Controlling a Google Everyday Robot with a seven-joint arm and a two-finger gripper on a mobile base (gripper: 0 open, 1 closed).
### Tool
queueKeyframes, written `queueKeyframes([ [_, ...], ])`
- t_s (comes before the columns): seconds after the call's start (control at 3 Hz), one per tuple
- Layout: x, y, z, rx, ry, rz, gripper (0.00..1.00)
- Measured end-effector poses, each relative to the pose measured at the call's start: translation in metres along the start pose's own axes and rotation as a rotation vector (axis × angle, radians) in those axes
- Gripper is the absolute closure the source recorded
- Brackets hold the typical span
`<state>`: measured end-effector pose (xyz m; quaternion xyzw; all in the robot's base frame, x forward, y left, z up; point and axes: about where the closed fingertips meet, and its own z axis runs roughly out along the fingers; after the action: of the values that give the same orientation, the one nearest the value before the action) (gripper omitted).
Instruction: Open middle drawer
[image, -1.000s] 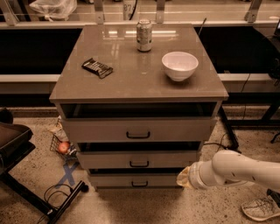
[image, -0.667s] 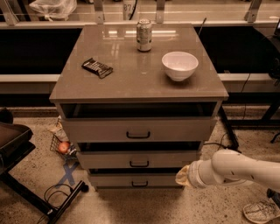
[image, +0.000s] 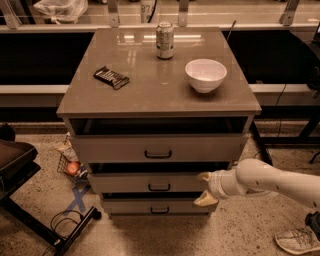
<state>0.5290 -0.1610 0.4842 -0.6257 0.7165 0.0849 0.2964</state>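
Middle drawer (image: 150, 183) sits just left of the gripper (image: 204, 188), with a dark gap above its front. Gripper is at the drawer's right end, fingers (image: 204, 200) spread apart one above the other, gripping nothing. Handle (image: 159, 187) is further left, untouched. White arm (image: 270, 180) reaches in from the right, near horizontal, wrist level with the drawer front. Bowl (image: 206, 75) is well above, on the cabinet top (image: 150, 95).

Arm stretched in from right edge; gripper (image: 204, 188) low centre-right, jaws spread.
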Motion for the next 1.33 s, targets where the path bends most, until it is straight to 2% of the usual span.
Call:
queueKeyframes([
  [0.33,-0.001,-0.001,0.001,0.001,-0.001,0.0,0.0],
  [0.67,-0.001,-0.001,0.001,0.0,-0.002,0.0,0.0],
  [1.0,0.003,-0.004,0.017,-0.015,0.013,0.005,0.0],
  [1.33,0.013,-0.011,0.062,-0.059,0.082,0.016,0.0],
])
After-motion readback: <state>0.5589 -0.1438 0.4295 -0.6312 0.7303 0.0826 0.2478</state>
